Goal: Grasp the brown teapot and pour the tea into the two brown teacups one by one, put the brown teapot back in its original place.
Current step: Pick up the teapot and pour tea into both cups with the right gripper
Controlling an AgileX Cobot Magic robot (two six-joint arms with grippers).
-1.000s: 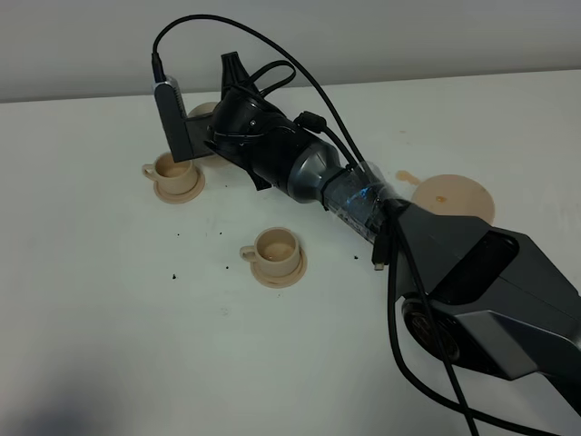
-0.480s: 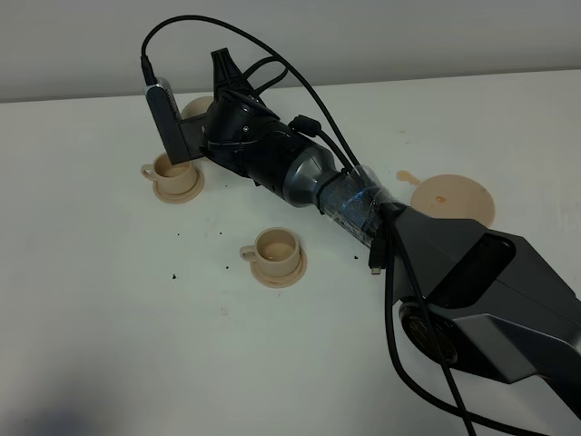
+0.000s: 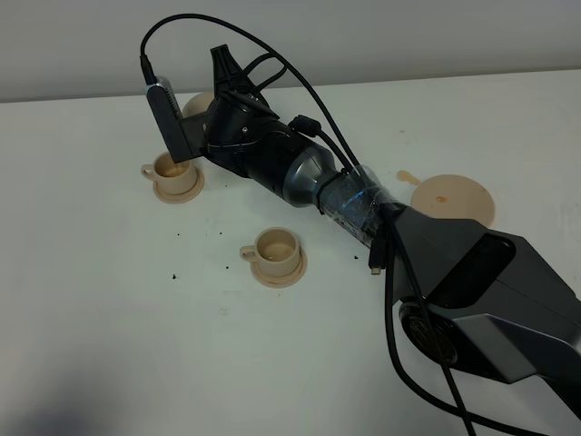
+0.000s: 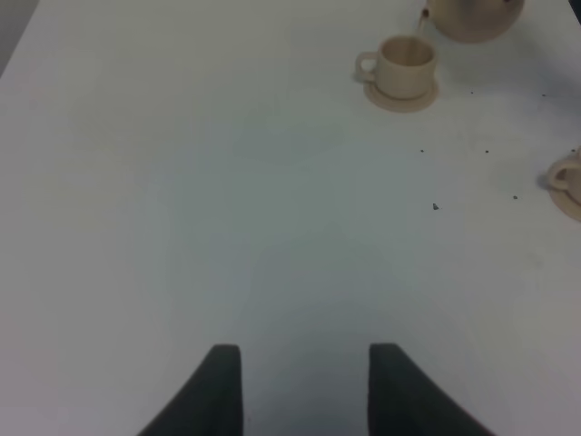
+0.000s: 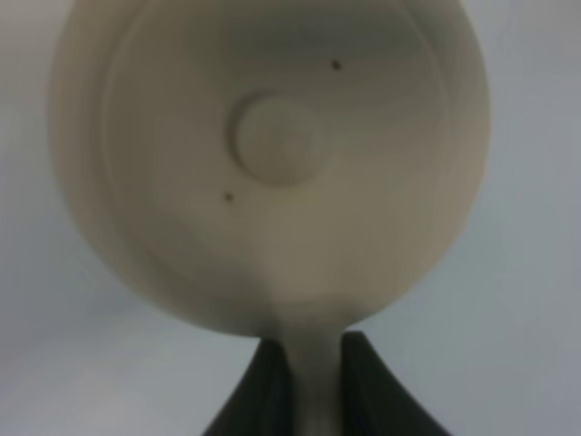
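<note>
My right gripper [image 5: 309, 377] is shut on the loop handle of the brown teapot [image 5: 272, 154], whose knobbed lid fills the right wrist view. From above, the right arm [image 3: 272, 159] reaches across to the far left and hides most of the teapot [image 3: 194, 104]. The pot hangs tilted just beyond the far teacup [image 3: 172, 171]; in the left wrist view the teapot [image 4: 472, 16] sits close above that teacup [image 4: 404, 64]. The near teacup [image 3: 275, 247] stands on its saucer mid-table. The large saucer [image 3: 452, 198], the original place, lies bare at the right. My left gripper [image 4: 304, 391] is open over bare table.
A brown tea stain [image 3: 406, 175] marks the table beside the large saucer. Small dark specks [image 3: 195, 259] lie scattered between the two cups. Black cables [image 3: 399, 309] loop over the right arm. The table's back edge meets a grey wall.
The right arm has shifted a little farther back and left with the teapot, bringing it closer over the far teacup. Cups and saucers have not moved.
</note>
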